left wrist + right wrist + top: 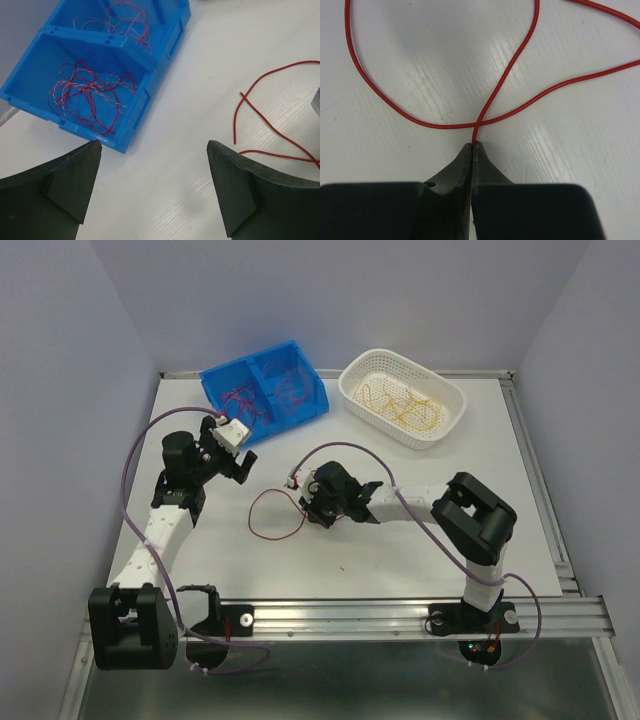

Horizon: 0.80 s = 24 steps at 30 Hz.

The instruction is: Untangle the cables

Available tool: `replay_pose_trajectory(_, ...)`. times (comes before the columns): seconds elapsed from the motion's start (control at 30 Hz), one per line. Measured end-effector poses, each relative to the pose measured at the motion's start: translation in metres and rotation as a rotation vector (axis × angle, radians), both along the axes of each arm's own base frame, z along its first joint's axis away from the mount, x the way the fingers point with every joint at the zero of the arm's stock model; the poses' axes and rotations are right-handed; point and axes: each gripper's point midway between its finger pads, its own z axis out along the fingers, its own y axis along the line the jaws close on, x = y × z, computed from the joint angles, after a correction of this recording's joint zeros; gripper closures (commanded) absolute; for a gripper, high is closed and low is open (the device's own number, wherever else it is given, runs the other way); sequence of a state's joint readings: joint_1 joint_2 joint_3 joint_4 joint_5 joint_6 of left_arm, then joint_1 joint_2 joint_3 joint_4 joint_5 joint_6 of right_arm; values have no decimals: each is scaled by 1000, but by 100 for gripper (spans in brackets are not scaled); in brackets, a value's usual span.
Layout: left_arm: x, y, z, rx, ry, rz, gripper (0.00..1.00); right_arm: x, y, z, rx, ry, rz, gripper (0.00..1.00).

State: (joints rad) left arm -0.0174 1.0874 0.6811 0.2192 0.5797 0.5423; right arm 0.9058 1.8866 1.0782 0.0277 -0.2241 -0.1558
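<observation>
A single dark red cable (252,518) lies in a loop on the white table, and in the right wrist view it (510,67) crosses over itself just ahead of the fingers. My right gripper (306,504) (475,145) is shut on one end of this cable, low on the table. My left gripper (237,450) (155,170) is open and empty above bare table, beside the blue bin (290,415) (165,45). The bin's two compartments hold tangles of red cables (245,400) (90,95). The loop's far part (270,80) shows at the right of the left wrist view.
A white mesh basket (385,422) at the back right holds yellow-orange cables (400,400). Purple-grey arm cables (130,455) arc beside each arm. A metal rail (400,612) runs along the table's near edge.
</observation>
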Motion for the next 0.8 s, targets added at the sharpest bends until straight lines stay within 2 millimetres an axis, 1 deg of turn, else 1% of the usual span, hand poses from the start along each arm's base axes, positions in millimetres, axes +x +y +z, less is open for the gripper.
replay_pose_trajectory(0.1,-2,-5,1,-9,-1,-29,1,-4,0,1,2,17,16,99)
replay_pose_trajectory(0.17,-4,-8,2,-16,-3,-53,1,-9,-1,8,9,35,19,99)
replay_pose_trajectory(0.2,-6,-10,3,-18,-5,-66,1,-11,-1,15,22,41,17,99)
replay_pose_trajectory(0.27,-9,-15,8,-23,-21,-98,1,-10,3,43,79,16,10,100)
replay_pose_trajectory(0.3,-12,-17,11,-25,-32,-116,1,-10,5,60,114,2,4,100)
replay_pose_trajectory(0.33,-14,-19,14,-26,-44,-131,1,-9,8,86,169,-21,-6,99)
replay_pose_trajectory(0.37,-17,-21,19,-28,-58,-149,1,-8,10,107,213,-44,-9,100)
replay_pose_trajectory(0.4,-20,-24,24,-31,-76,-168,1,-7,12,122,245,-59,-13,100)
replay_pose_trajectory(0.43,-24,-26,29,-34,-95,-187,1,-5,15,149,305,-85,-21,99)
replay_pose_trajectory(0.47,-26,-28,32,-35,-107,-200,1,-4,17,167,346,-103,-29,99)
replay_pose_trajectory(0.5,-32,-31,36,-40,-127,-224,1,-2,19,183,387,-120,-39,100)
replay_pose_trajectory(0.57,-37,-33,40,-47,-143,-252,1,0,21,211,458,-147,-55,99)
replay_pose_trajectory(0.67,-43,-38,41,-62,-146,-300,1,-1,23,221,493,-144,-65,99)
replay_pose_trajectory(0.8,-50,-46,37,-85,-128,-372,1,-4,24,221,505,-123,-61,100)
